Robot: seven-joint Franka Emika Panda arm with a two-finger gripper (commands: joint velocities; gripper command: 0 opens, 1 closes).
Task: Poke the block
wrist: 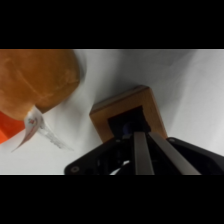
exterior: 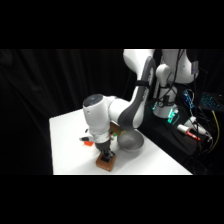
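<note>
1. The white arm reaches in from the upper right of the side view and bends down over the near part of the white table [exterior: 65,145]. Its gripper [exterior: 105,155] points straight down, right over the block [exterior: 105,162].

2. The block sits close to the table's front edge in the side view, a flat brown wooden square. The gripper's tip looks like it's touching the top of it, or very nearly so; I can't say for sure there's contact.

3. In the wrist view the block [wrist: 150,107] shows up just above the black linkage, with its dark blue square mark [wrist: 131,121] partly covered by the fingers.

4. The gripper [wrist: 146,150] in that view: the two metal fingers [wrist: 142,155] run side by side with basically no gap between them, so the tool looks pressed together and it isn't holding anything. The tips land on the dark mark.

5. Other stuff: a grey bowl [exterior: 131,142] sits on the table just behind and to the right of the block in the side view. There's something small and orange [exterior: 88,142] peeking out on the left of the arm's wrist.

6. The wrist view has a big round brownish-orange thing [wrist: 37,80] filling the upper left, well apart from the block. I can't tell what it is.
</note>
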